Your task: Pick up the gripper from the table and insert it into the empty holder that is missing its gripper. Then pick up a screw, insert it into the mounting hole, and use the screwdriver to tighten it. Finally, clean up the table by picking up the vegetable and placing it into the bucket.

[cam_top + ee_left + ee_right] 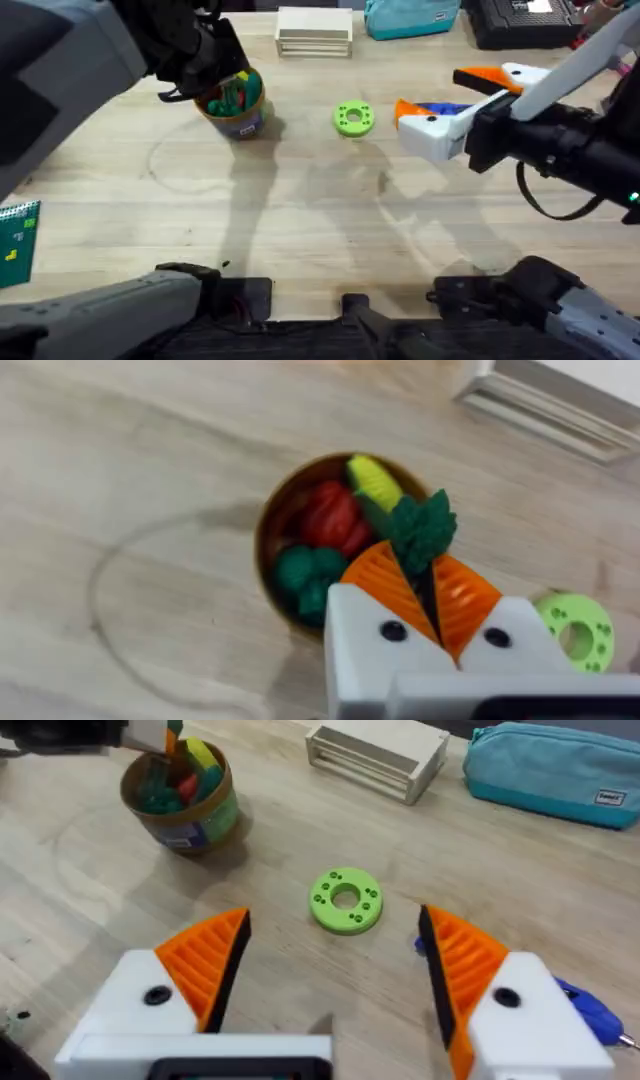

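Wooden table (300,220): we find the left gripper (428,595) pinching the vegetable (420,532), light and rigid by our judgement, by its stem over the bucket (275,520); right gripper (330,965) spread, empty.

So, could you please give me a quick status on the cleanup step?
Left gripper over bucket, fingers pinching green vegetable. Right gripper open, idle, near green ring. Nothing in the way.

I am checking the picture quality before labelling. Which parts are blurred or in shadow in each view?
Overhead: the left arm close under the camera is large, dark and blurred; soft shadows fall on the table. Left wrist: the vegetable in the left tool is soft; the bucket casts a shadow. Right wrist: the right tool looks slightly blurred.
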